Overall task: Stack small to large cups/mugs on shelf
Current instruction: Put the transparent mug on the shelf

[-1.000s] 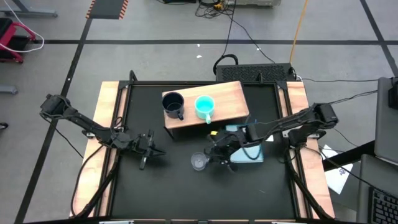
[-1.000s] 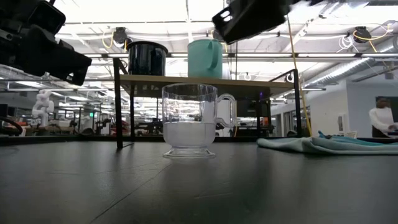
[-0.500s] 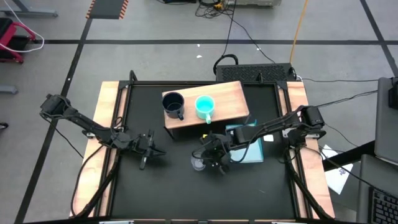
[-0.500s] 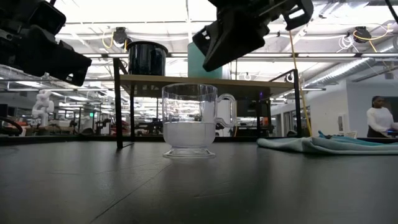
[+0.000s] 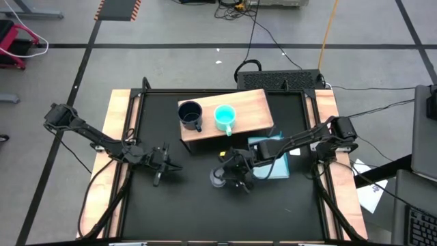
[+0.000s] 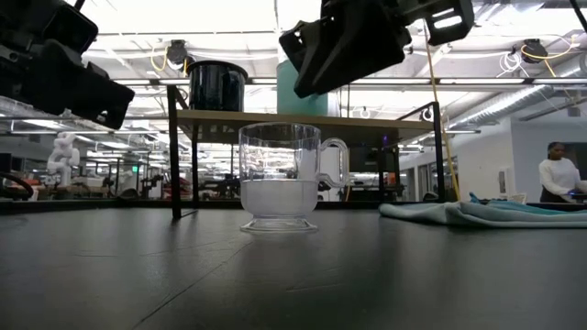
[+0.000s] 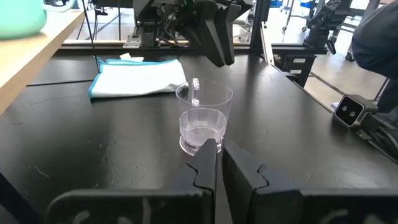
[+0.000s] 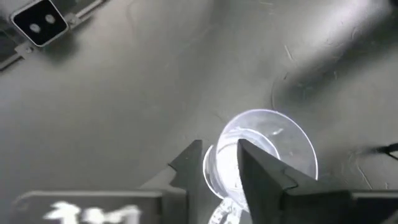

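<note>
The clear glass cup (image 6: 280, 179) stands upright on its base on the black table, in front of the shelf; it also shows in the high view (image 5: 217, 180). The wooden shelf (image 5: 249, 109) carries the dark navy mug (image 5: 190, 114) and the turquoise mug (image 5: 224, 116), both upright. My right gripper (image 8: 217, 163) is open and points down, just above the glass cup (image 8: 267, 146) and clear of its rim. My left gripper (image 7: 218, 158) is shut and empty, low over the table to the left of the cup.
A folded light-blue cloth (image 5: 274, 164) lies on the table right of the glass cup, under my right arm. In the low view my right gripper (image 6: 316, 64) hides most of the turquoise mug (image 6: 286, 101). A person (image 6: 555, 174) stands far off in the room.
My right gripper has moved toward the table's left edge and down, from beside the cloth to just over the glass cup. The cup and both mugs have stayed where they were.
</note>
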